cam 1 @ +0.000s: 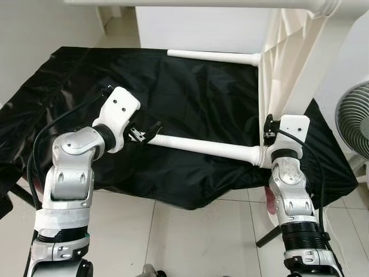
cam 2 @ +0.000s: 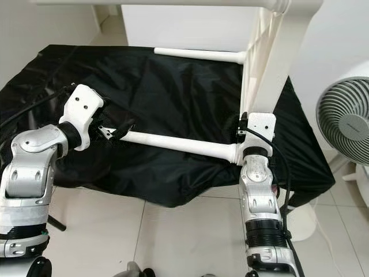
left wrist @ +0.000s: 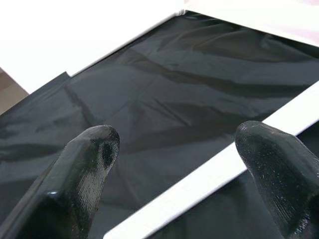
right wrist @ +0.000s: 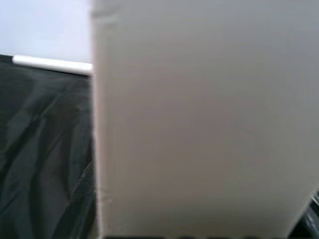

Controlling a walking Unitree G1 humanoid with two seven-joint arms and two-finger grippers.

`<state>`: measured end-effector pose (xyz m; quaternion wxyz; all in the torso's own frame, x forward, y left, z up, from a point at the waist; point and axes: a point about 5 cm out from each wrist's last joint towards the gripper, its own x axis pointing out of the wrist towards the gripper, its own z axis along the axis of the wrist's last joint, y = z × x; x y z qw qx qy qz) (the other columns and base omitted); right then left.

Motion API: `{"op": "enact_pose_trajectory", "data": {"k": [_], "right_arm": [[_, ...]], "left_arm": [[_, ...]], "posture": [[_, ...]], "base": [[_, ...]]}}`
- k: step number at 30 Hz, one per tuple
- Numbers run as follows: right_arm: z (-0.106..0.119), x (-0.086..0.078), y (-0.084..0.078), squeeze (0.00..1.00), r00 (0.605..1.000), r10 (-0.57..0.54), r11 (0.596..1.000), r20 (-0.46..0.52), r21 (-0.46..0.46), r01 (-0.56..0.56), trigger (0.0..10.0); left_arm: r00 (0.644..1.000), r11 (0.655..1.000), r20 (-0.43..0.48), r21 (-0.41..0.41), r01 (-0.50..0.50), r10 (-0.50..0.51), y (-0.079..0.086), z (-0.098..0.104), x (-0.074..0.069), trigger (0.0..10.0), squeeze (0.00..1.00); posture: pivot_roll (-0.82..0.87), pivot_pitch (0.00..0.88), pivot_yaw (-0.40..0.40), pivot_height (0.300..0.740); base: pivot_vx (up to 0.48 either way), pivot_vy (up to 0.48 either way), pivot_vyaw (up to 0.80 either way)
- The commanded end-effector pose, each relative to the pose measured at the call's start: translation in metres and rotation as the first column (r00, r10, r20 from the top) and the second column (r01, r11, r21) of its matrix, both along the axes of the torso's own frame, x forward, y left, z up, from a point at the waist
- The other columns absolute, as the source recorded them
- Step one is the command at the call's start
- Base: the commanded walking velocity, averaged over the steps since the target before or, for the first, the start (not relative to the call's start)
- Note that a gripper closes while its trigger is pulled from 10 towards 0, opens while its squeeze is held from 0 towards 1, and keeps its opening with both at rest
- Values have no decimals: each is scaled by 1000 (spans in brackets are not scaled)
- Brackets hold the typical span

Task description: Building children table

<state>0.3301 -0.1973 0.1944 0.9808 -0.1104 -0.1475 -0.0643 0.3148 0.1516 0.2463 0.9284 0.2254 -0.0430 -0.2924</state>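
A white plastic children's table top [cam 1: 288, 63] stands on its edge on a crumpled black plastic sheet [cam 1: 190, 92] spread over a table on a pale tiled floor [cam 1: 190, 236], its ribbed underside turned toward the sheet. Two round white table legs jut sideways from that underside out over the sheet: the near white leg [cam 1: 207, 147] runs from the lower corner of the table top toward the robot's left, and the far white leg [cam 1: 213, 56] sticks out higher up the same underside, farther from the robot. The left end effector [cam 1: 151, 131] is at the free end of the near white leg, well away from the table top; in the left wrist view its two black fingers [left wrist: 84, 174] are spread apart, with the leg passing behind one of them, not clamped by both. The right end effector [cam 1: 270, 134] is pressed up against the lower corner of the table top, right where the near white leg joins it; the right wrist view is blocked by a flat white surface, so whether it is grasping or released cannot be told. A white electric fan [cam 2: 346, 124] stands on the floor beyond the table top on the robot's right.
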Motion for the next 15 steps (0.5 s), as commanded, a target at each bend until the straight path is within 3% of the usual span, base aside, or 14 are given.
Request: {"op": "enact_pose_trajectory", "data": {"k": [1, 9, 12, 13, 15], "right_arm": [[-6, -1, 26, 0, 968, 236, 968, -82, -70, -242, 0], [-11, 0, 24, 0, 962, 253, 965, -103, -48, -258, 0], [-13, 1, 24, 0, 964, 241, 965, -109, -78, -250, 0], [-13, 5, 24, 0, 972, 207, 971, -111, -96, -218, 2353], [-13, 5, 24, 0, 972, 207, 971, -111, -96, -218, 2353]], "left_arm": [[987, 988, 62, -39, -147, 149, 7, 3, 5, 10000, 0], [980, 985, 105, -5, -172, 172, 9, 7, 6, 10000, 0], [976, 983, 127, 17, -181, 177, 10, 8, 6, 10000, 0], [971, 982, 155, 37, -187, 180, 9, 12, 6, 10000, 0], [971, 982, 155, 37, -187, 180, 9, 12, 6, 10000, 0]], "posture": [[-61, 74, 55, 740], [-58, 76, 53, 740], [-56, 76, 54, 740], [-55, 76, 55, 740], [-55, 76, 55, 740]], "base": [[0, 0, 0], [0, 0, 0], [0, 0, 0], [0, 0, 0], [0, 0, 0]]}}
